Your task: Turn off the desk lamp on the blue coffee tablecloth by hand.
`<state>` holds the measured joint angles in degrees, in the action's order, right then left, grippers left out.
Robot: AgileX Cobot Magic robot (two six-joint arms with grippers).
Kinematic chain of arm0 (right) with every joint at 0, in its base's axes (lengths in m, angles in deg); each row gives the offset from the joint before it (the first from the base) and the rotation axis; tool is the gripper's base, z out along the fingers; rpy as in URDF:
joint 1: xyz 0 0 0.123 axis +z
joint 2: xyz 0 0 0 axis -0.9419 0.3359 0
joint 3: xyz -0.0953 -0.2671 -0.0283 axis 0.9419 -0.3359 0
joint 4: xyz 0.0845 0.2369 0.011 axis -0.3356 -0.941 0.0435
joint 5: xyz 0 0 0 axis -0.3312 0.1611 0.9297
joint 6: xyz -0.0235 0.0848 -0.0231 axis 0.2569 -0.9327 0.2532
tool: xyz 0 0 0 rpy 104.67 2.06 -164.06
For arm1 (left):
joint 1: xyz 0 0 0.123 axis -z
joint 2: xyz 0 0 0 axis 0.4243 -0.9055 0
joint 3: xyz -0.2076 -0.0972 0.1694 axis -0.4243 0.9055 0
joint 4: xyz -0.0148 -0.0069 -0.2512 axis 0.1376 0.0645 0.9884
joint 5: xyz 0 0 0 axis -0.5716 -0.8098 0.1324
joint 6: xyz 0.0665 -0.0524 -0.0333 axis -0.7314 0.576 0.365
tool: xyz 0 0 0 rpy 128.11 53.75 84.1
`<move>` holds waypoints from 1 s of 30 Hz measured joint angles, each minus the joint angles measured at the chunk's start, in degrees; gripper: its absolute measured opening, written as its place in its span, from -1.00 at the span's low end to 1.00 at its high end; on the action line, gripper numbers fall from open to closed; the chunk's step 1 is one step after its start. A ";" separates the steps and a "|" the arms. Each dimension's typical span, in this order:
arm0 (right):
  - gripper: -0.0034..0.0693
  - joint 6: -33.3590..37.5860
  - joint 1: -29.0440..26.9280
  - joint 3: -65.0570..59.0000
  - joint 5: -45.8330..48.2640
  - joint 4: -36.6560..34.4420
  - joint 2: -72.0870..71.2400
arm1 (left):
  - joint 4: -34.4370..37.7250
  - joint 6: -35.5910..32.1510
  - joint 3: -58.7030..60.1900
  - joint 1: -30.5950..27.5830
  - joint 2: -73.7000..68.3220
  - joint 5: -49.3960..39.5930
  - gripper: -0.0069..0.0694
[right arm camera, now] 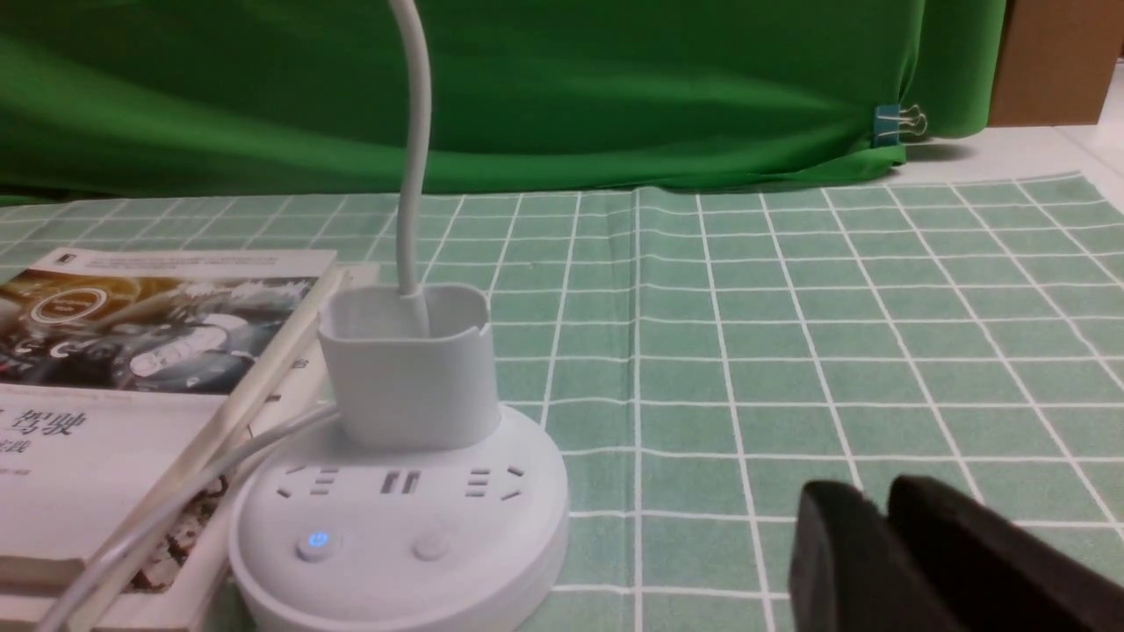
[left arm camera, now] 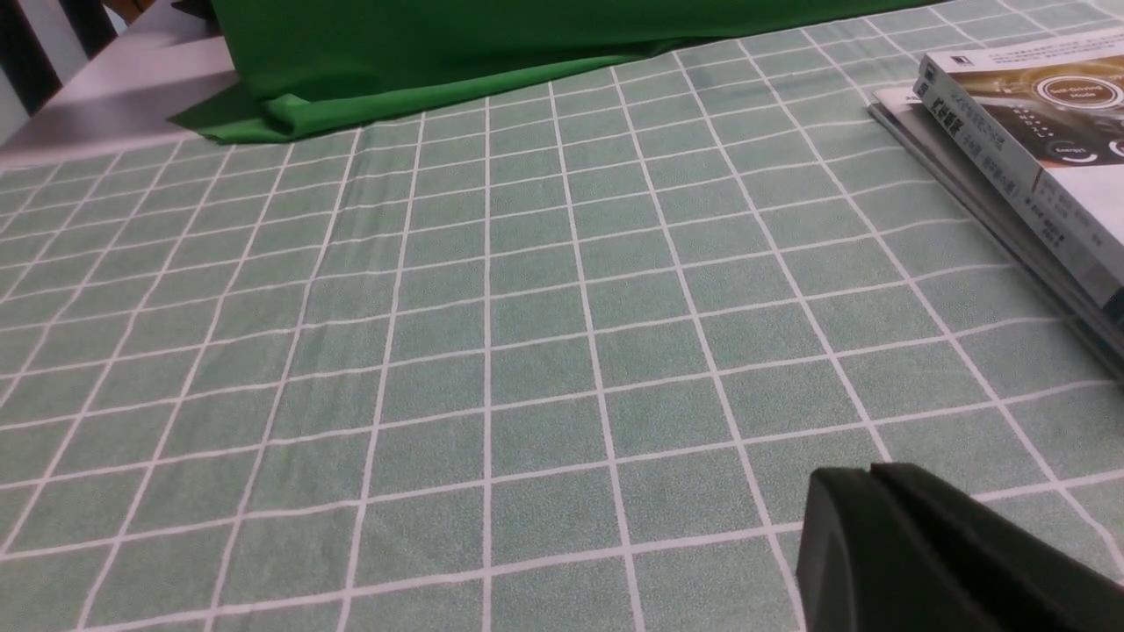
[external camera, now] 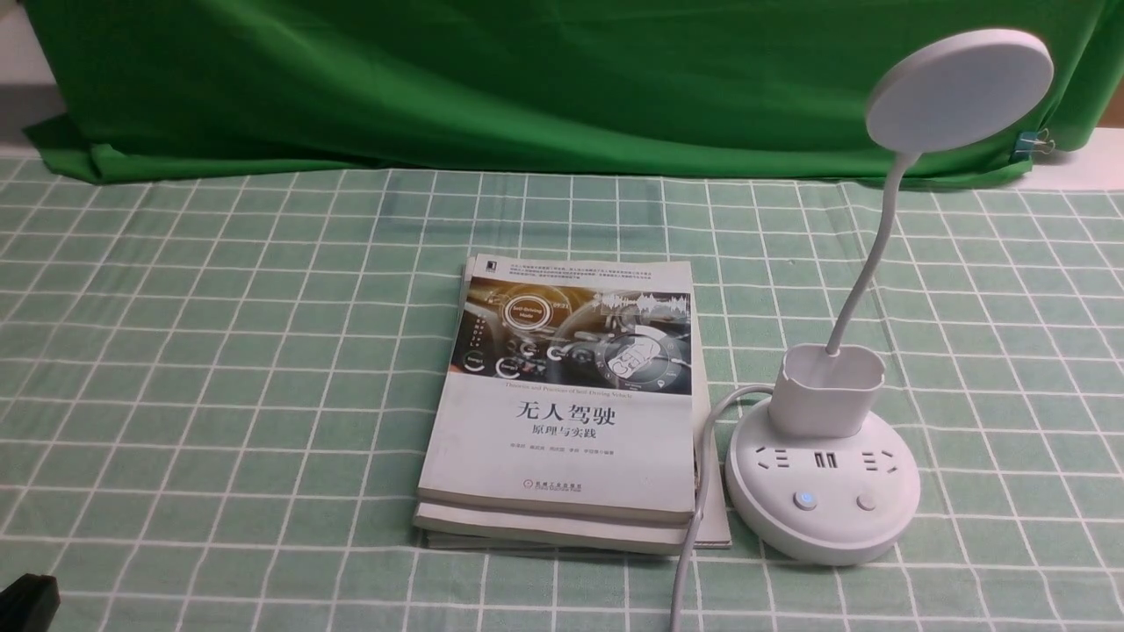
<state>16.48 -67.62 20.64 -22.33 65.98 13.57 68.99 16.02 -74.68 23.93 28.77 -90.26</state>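
Observation:
The white desk lamp stands on the pale mint grid tablecloth (external camera: 219,351) at the right. Its round base (external camera: 821,500) has sockets and two buttons; the left button (external camera: 804,500) glows blue, the right button (external camera: 867,502) is unlit. Its cup holder (external camera: 827,391), thin neck (external camera: 865,263) and disc head (external camera: 959,88) rise above. In the right wrist view the base (right arm camera: 395,535) is near, and my right gripper (right arm camera: 878,496), black, shut and empty, hovers over the cloth beside it, not touching. My left gripper (left arm camera: 869,474) is shut and empty over bare cloth; only a corner of it (external camera: 26,601) shows in the front view.
A stack of books (external camera: 562,412) lies just left of the lamp base, with the lamp's white cord (external camera: 698,491) running along its right edge. The books also show in the left wrist view (left arm camera: 1027,132). A dark green backdrop (external camera: 527,79) hangs behind the table.

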 joint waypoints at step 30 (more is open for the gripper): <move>-0.50 0.00 -0.06 0.00 0.00 0.00 0.00 | 0.00 0.00 0.00 0.00 0.00 0.00 -0.82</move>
